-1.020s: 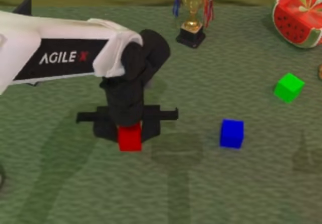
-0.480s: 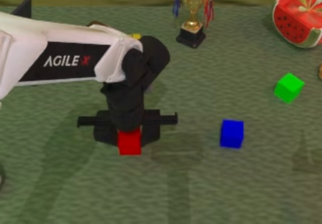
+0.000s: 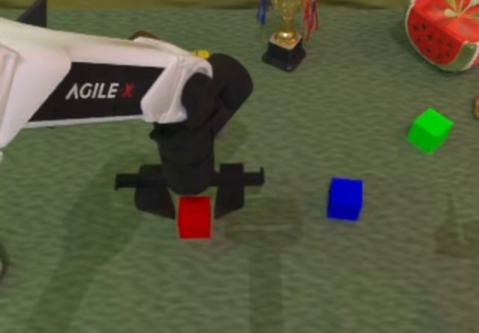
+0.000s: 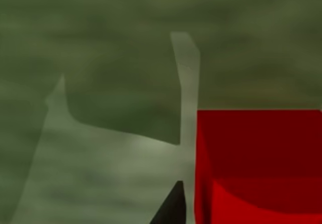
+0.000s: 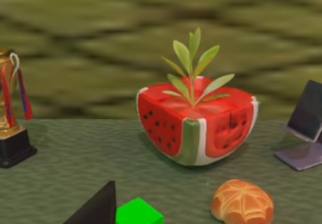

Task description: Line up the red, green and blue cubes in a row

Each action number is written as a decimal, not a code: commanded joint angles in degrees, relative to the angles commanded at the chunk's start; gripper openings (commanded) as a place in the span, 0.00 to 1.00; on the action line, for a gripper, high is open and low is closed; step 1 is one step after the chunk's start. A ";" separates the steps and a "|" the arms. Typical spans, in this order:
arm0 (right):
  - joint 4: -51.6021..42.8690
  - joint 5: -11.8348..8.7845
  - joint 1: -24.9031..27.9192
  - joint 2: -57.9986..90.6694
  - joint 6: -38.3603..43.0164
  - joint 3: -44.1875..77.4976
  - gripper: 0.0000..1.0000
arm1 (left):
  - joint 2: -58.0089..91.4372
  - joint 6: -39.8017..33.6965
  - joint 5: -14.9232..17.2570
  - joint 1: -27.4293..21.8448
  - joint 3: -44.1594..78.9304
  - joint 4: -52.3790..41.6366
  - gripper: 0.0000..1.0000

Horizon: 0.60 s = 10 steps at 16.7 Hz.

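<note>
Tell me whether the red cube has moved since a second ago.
Barely: the red cube stays level with the blue cube; the left gripper has opened off it.

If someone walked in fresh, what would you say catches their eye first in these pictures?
The big white left arm reaching in from the table's left, its hand open around the red cube resting on the green table. Next, the blue cube to its right and the green cube farther right. At the back stand a gold trophy and a watermelon planter.

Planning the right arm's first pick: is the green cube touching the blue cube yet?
No. In the top view the green cube sits apart from the blue cube, with bare table between them.
</note>
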 joint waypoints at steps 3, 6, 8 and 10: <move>0.00 0.00 0.00 0.00 0.00 0.00 1.00 | 0.00 0.00 0.00 0.00 0.00 0.00 1.00; 0.00 0.00 0.00 0.00 0.00 0.00 1.00 | 0.00 0.00 0.00 0.00 0.00 0.00 1.00; 0.00 0.00 0.00 0.00 0.00 0.00 1.00 | 0.00 0.00 0.00 0.00 0.00 0.00 1.00; 0.00 0.00 0.00 0.00 0.00 0.00 1.00 | 0.00 0.00 0.00 0.00 0.00 0.00 1.00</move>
